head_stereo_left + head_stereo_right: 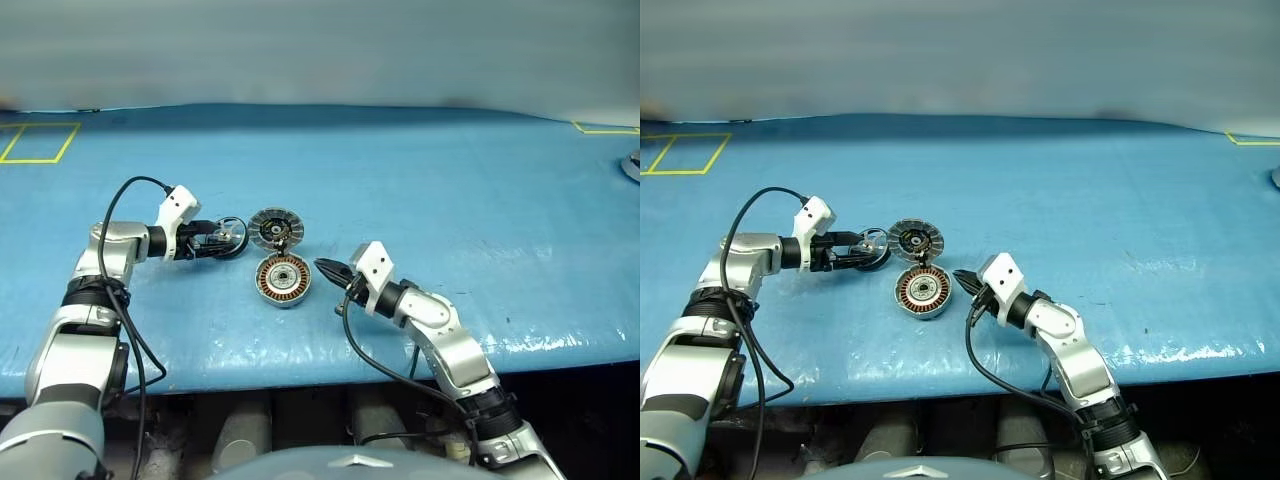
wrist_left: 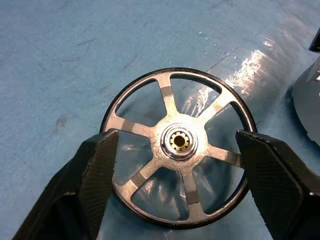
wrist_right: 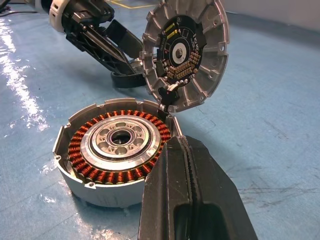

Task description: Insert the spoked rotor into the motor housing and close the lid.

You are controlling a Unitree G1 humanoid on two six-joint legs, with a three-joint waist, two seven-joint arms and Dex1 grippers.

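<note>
Left pincer (image 2: 175,165) astride spoked rotor (image 2: 176,147), right pincer (image 1: 322,267) shut nr motor housing (image 1: 283,281)

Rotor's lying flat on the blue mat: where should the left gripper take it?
Grip the small shiny spoked rotor across its dark rim, from above. It lies flat; the left gripper already straddles it, one black finger outside each side, jaws open, not yet touching.

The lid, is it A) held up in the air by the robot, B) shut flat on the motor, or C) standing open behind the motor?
C: the lid stands up at the back rim of the motor housing, ribbed inside showing and the copper windings uncovered.
</note>
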